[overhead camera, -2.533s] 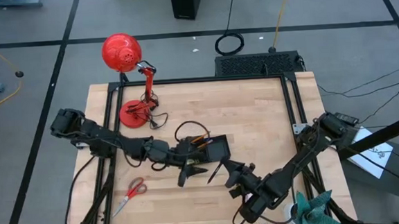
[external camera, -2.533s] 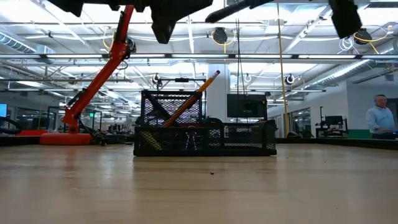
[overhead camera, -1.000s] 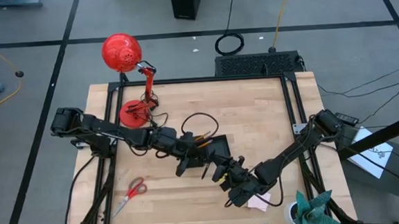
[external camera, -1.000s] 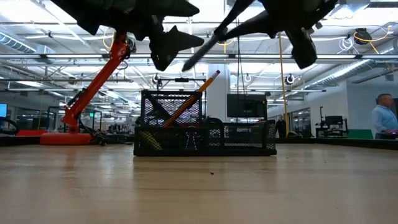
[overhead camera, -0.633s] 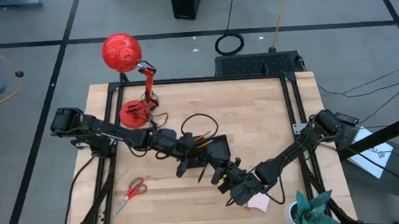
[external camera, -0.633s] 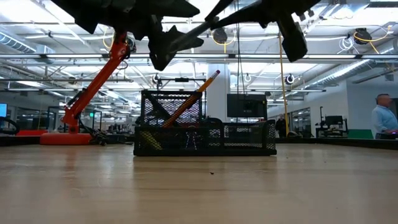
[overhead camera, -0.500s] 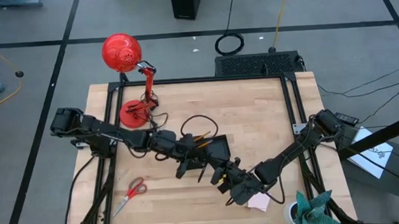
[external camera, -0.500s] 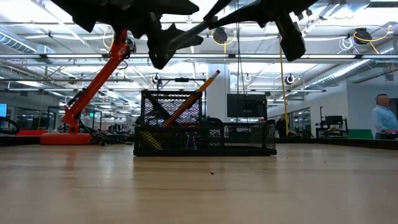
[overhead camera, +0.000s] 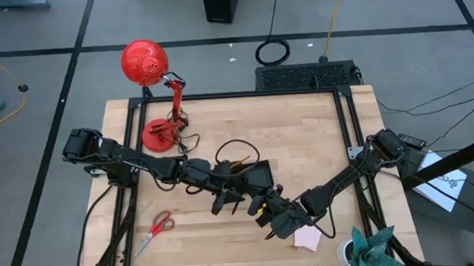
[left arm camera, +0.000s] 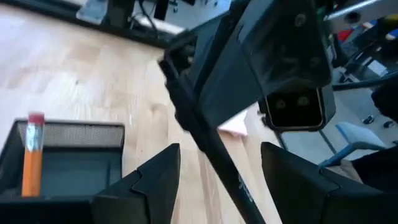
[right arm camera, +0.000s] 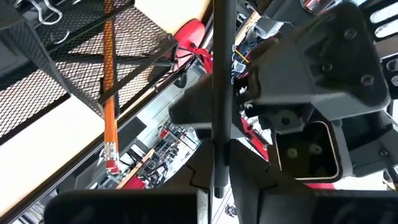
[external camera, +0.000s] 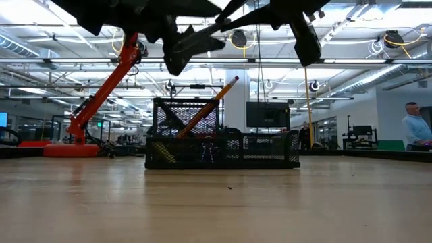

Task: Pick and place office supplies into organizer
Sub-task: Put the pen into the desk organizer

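Note:
My right gripper is shut on a thin dark pen in the air, near the black mesh organizer. My left gripper is open, hovering at the pen's free end. Its fingers stand on either side of the pen, apart from it. The organizer rests on its base and holds an orange pencil leaning upright. The red-handled scissors lie flat near the table's left near corner. A pink sticky-note pad lies by the near edge. My right gripper pinches the dark pen by one end between its two fingers. The pen runs straight out along the fingers toward my left gripper. It is lifted clear of the table and slants above the organizer.
A red desk lamp stands at the far left, its round base on the table and its cord looping toward the organizer. A teal cloth lies off the near right corner. Bare wood stretches along the far right.
My right gripper has carried the pen toward the table's left and a little toward the far edge, nearer the organizer. The pen's free end now sits between my left gripper's open fingers. My left gripper has shifted slightly toward it.

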### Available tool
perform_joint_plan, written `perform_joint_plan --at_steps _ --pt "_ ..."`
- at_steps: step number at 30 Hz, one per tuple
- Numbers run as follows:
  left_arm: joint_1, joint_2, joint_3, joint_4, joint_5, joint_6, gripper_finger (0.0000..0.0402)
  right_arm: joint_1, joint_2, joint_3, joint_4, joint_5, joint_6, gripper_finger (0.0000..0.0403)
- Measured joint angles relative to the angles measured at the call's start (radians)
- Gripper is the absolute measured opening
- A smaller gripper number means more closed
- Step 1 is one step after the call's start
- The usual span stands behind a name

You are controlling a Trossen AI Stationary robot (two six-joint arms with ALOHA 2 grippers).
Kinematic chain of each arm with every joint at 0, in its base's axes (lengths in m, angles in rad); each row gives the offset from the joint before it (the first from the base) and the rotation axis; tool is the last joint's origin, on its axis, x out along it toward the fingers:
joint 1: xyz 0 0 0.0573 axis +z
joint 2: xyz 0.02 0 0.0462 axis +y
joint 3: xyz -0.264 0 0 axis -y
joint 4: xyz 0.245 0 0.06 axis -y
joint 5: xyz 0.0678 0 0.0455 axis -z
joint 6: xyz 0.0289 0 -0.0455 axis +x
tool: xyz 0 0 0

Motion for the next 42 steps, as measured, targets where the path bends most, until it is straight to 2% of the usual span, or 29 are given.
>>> perform_joint_plan --at_steps 2,4,10,12,17,21,35,42 --pt "0.000 -0.002 0.001 0.014 0.000 0.022 0.0216 0.000 0.000 0.000 0.005 0.000 0.000 0.0023" --pt "0.000 -0.002 0.001 0.008 -0.001 0.039 0.0188 0.000 0.000 0.000 0.007 0.000 0.000 0.0023" --pt "0.001 -0.001 0.000 -0.006 0.002 0.057 0.0044 0.002 0.000 0.000 0.009 0.001 -0.008 0.0023" --pt "0.001 -0.001 -0.002 -0.012 -0.001 0.087 0.0020 0.004 0.000 0.000 0.007 0.001 -0.006 0.0023" --pt "-0.009 -0.002 -0.001 -0.031 -0.021 0.185 0.0030 0.012 0.000 0.000 0.015 -0.010 0.013 0.0022" --pt "-0.017 -0.002 0.001 -0.037 -0.032 0.215 0.0018 0.023 0.000 0.000 0.016 -0.012 0.059 0.0021" --pt "-0.024 -0.002 0.001 -0.050 -0.042 0.217 0.0018 0.055 0.000 0.000 0.023 0.003 0.085 0.0021" --pt "-0.023 -0.002 0.001 -0.060 -0.047 0.231 0.0018 0.089 0.000 0.001 0.023 -0.033 0.122 0.0022"
